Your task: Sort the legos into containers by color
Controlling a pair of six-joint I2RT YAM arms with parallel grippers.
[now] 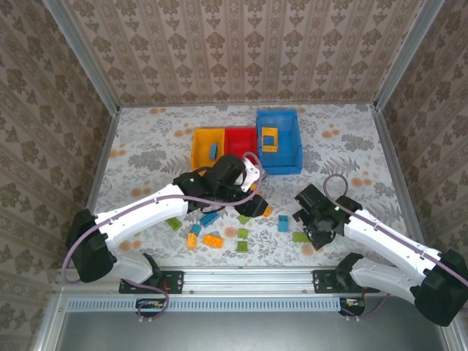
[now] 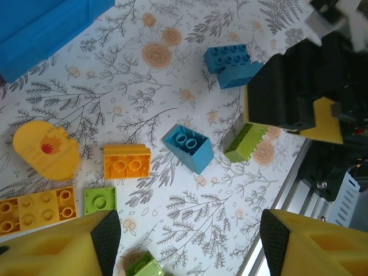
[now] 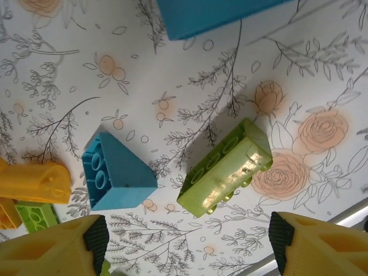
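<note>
Lying scattered: small studded legos [image 1: 213, 240]; blue, green, orange.

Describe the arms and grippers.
The left arm and right arm have white links with black joints and bases, and a mauve cable runs along each. The left gripper and right gripper have yellow fingers with black pads.

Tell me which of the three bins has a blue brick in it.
The yellow bin, leftmost in the row, holds the blue brick; the large blue bin at the right holds an orange brick.
</note>
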